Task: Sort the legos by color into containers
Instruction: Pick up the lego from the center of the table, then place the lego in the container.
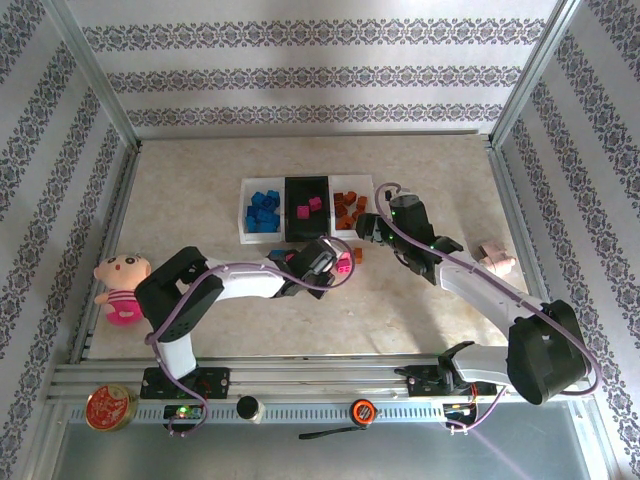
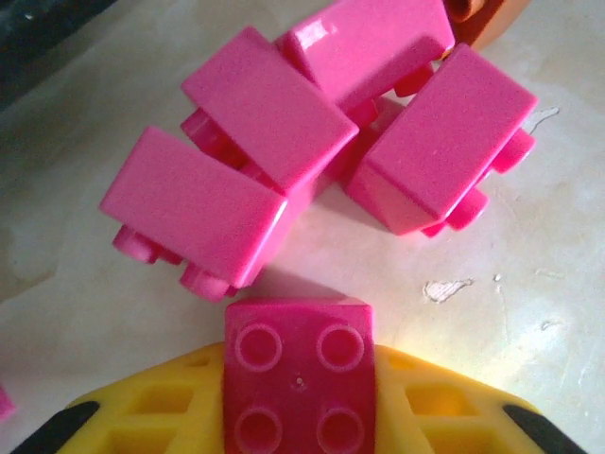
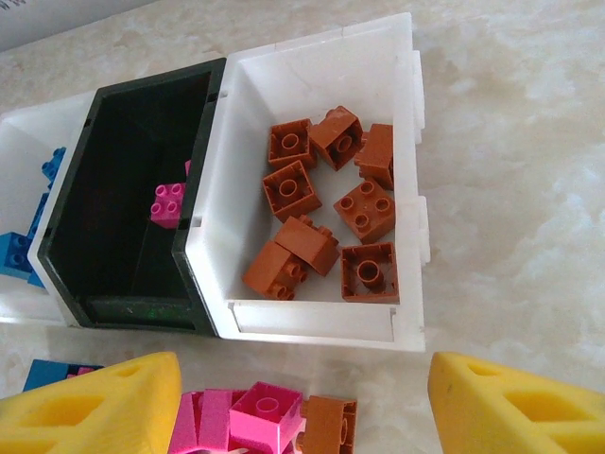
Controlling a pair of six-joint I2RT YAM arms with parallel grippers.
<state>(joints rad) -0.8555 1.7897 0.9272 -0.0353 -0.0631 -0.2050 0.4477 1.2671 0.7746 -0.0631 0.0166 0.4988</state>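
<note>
– Left pincer (image 2: 301, 407), what state is it in?
– Clamped on a pink lego (image 2: 300, 331), studs up, squeezed between the two yellow fingers (image 2: 194, 374). It sits low over the bench (image 2: 85, 312), right at the near side of the loose pink pile (image 2: 274, 132).
– How is that pile stacked?
– Four pink bricks lean against each other, most of them tipped over, with studs pointing down or sideways.
– And the right pincer (image 3: 304, 374)?
– Spread wide, with nothing between its fingers. It hangs close to the heap, by the near wall of the right white tray (image 3: 312, 317). Below it a brown brick (image 3: 329, 421) touches the pink ones, and a blue brick (image 3: 52, 371) lies off to the left.
– Then the trays?
– Three in a row, walls touching, past the middle of the bench. On the left, the left white tray (image 1: 244, 215) holds the blue legos (image 1: 263, 212). The black tray (image 3: 142, 104) in the middle holds pink. From the right wrist one pink brick (image 3: 168, 203) shows on its floor; from above there are two. The right white tray holds about eight brown legos (image 3: 364, 208), some flat and some tilted onto their neighbours.
</note>
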